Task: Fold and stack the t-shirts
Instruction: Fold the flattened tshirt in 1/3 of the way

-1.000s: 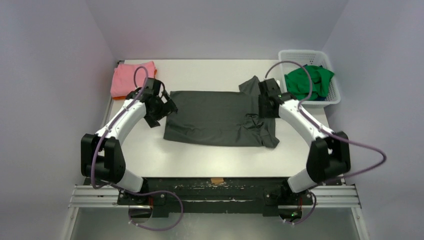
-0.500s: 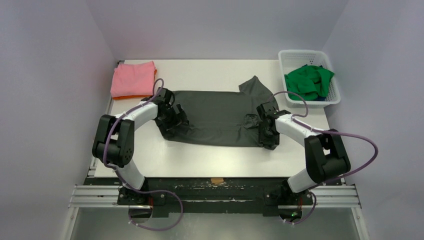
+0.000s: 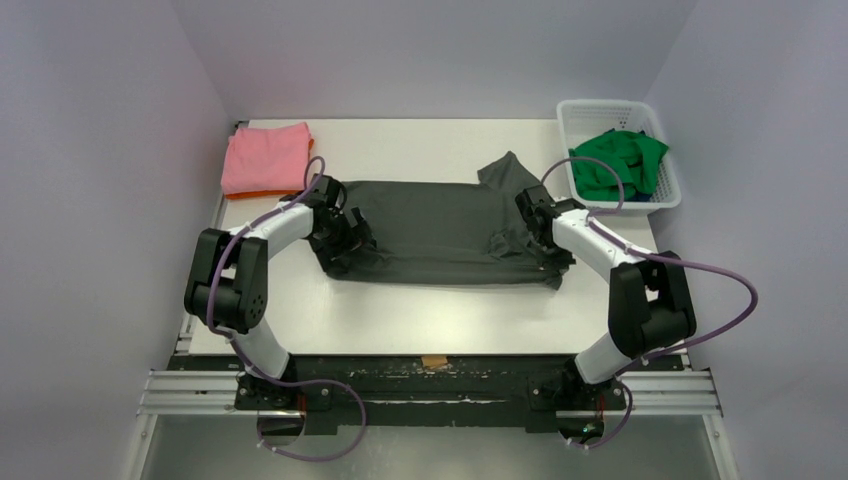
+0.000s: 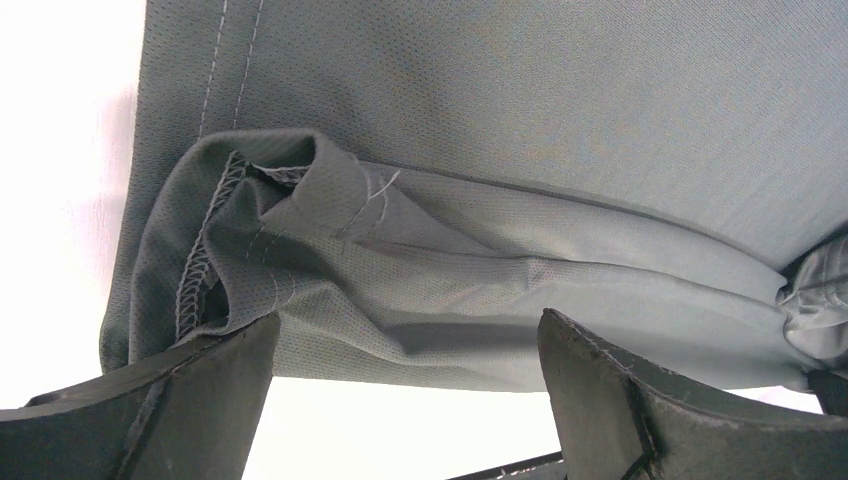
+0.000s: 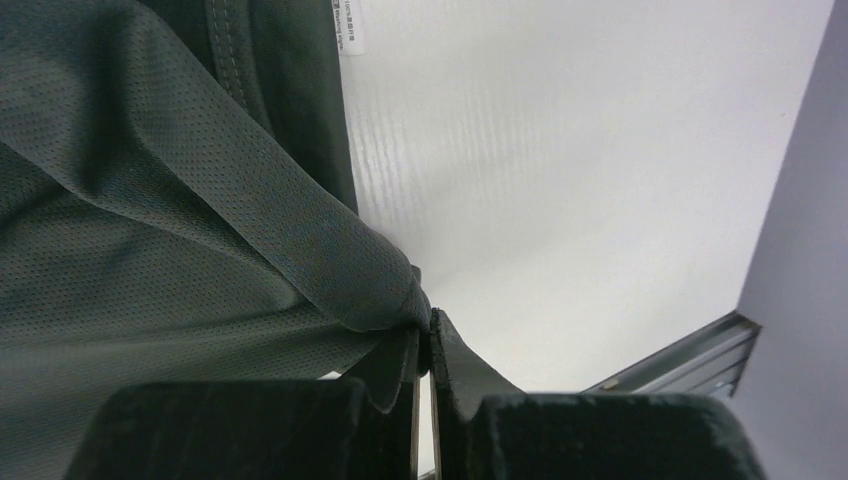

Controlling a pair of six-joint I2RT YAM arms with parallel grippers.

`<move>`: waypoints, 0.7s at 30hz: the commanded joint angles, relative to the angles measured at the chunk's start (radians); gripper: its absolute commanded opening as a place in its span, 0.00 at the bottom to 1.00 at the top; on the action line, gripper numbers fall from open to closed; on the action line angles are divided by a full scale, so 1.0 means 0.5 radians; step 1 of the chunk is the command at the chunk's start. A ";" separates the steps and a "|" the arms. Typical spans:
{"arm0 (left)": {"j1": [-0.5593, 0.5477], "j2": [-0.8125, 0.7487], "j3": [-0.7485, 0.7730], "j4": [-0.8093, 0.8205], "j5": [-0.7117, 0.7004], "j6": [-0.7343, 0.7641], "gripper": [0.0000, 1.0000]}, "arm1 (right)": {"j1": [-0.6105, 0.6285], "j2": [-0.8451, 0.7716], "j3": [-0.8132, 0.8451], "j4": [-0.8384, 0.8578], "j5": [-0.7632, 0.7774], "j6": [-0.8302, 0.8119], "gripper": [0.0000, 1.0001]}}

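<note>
A dark grey t-shirt (image 3: pixel 440 230) lies spread across the middle of the white table (image 3: pixel 420 320), with an arm at each of its short ends. At the shirt's 9 o'clock edge the left gripper (image 3: pixel 345 235) sits low over bunched cloth. In the left wrist view its jaws stand wide apart, and a rumpled, stitched hem fold of the shirt (image 4: pixel 400 270) lies just beyond the two dark fingers (image 4: pixel 180 410), not pinched between them. At the shirt's 3 o'clock edge the right gripper (image 3: pixel 530 225) has its jaws pressed together on a fold of the same shirt. The right wrist view shows the cloth (image 5: pixel 150 230) drawn into the closed tips (image 5: pixel 425 345), with a small white label (image 5: pixel 352 25) at the shirt's edge near the top.

At the table's 10 o'clock corner, a folded pink t-shirt (image 3: pixel 265 157) rests on an orange t-shirt (image 3: pixel 262 194), of which only the near edge shows. At 2 o'clock a white lattice basket (image 3: pixel 590 110) holds a crumpled green t-shirt (image 3: pixel 620 160).
</note>
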 commanded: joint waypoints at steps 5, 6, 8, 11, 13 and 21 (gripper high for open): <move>0.026 0.109 -0.008 0.015 -0.075 0.121 0.98 | -0.012 -0.031 0.033 0.138 -0.174 -0.737 0.17; 0.027 0.108 -0.006 0.011 -0.071 0.128 0.98 | -0.018 -0.008 0.054 0.102 -0.139 -0.707 0.24; 0.029 0.106 -0.008 0.012 -0.066 0.135 0.98 | -0.026 0.030 0.068 0.055 0.027 -0.634 0.32; 0.030 0.108 -0.005 0.012 -0.065 0.135 0.98 | -0.047 0.038 0.082 -0.037 0.433 -0.457 0.42; 0.030 0.108 -0.005 0.010 -0.066 0.135 0.98 | -0.063 0.014 0.114 -0.108 0.676 -0.237 0.49; 0.029 0.110 -0.002 0.001 -0.063 0.144 0.98 | -0.070 -0.487 -0.084 0.347 -0.074 -0.073 0.57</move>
